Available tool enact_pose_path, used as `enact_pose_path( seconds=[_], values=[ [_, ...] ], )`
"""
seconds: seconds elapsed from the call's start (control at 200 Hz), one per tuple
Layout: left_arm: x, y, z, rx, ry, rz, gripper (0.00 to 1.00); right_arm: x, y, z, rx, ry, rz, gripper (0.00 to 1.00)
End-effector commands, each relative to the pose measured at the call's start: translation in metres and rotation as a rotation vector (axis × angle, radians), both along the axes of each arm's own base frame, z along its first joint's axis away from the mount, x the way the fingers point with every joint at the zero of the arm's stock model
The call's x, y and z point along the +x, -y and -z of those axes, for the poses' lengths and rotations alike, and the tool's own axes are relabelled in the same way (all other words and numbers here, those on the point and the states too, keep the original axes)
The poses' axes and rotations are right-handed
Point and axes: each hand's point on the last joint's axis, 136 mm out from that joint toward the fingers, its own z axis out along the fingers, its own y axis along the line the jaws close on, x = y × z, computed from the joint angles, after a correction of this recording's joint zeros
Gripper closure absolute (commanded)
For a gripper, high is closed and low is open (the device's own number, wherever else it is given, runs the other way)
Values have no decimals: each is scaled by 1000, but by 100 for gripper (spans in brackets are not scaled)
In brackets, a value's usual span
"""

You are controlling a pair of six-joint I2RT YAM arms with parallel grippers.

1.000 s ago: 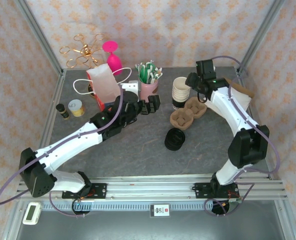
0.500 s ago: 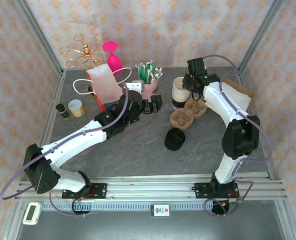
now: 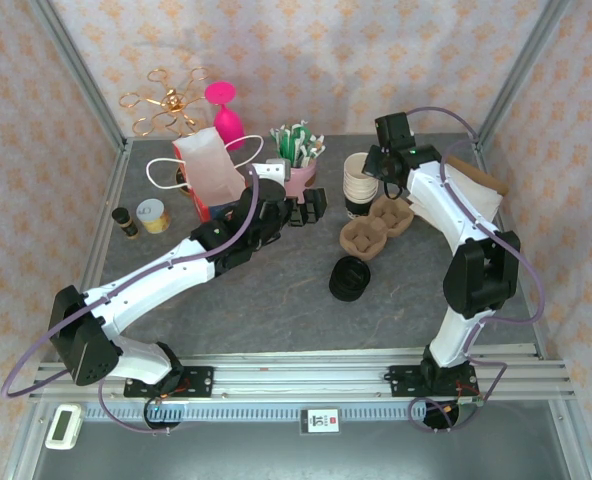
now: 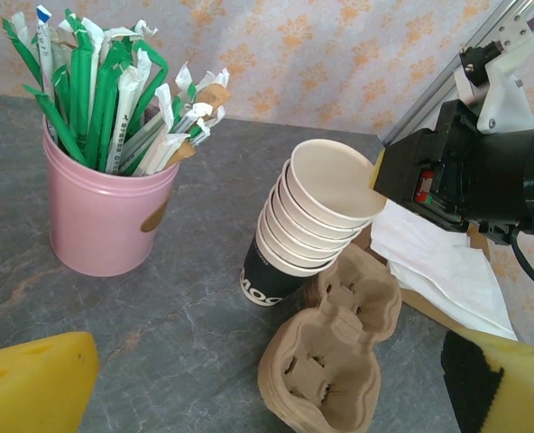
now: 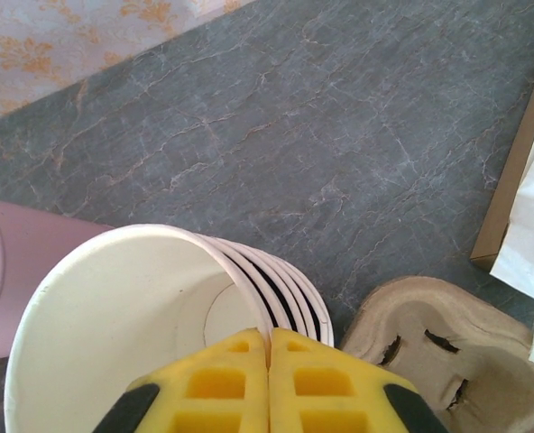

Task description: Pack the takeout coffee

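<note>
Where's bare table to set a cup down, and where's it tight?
Free: front strip between the lid pile and the front rail; also between lid pile and right arm. Crowded: back row, paper bag, straw cup, cup stack, carriers; left arm overhangs the left side.

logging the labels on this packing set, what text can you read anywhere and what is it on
Cup stack, dark side of its lowest cup: white letters, tilted and partly cut off, not readable as a word.
Tag on the front rail: too small to read.
Nothing else here carries text that can be read.
</note>
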Motion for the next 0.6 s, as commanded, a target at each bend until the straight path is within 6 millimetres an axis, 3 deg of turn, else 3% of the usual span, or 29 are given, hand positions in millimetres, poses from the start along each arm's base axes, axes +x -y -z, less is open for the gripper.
enact_pose_path(
  seconds=[0.0,0.335,0.596],
  values=[
    [2,4,-14,5,32,13,1,2,5,-31,-4,69,24,95],
    [2,5,-17,8,32,19,1,-1,12,-60,55,153,46,100],
    [4,5,-16,25,29,15,1,5,18,-42,145,141,36,100]
  ],
)
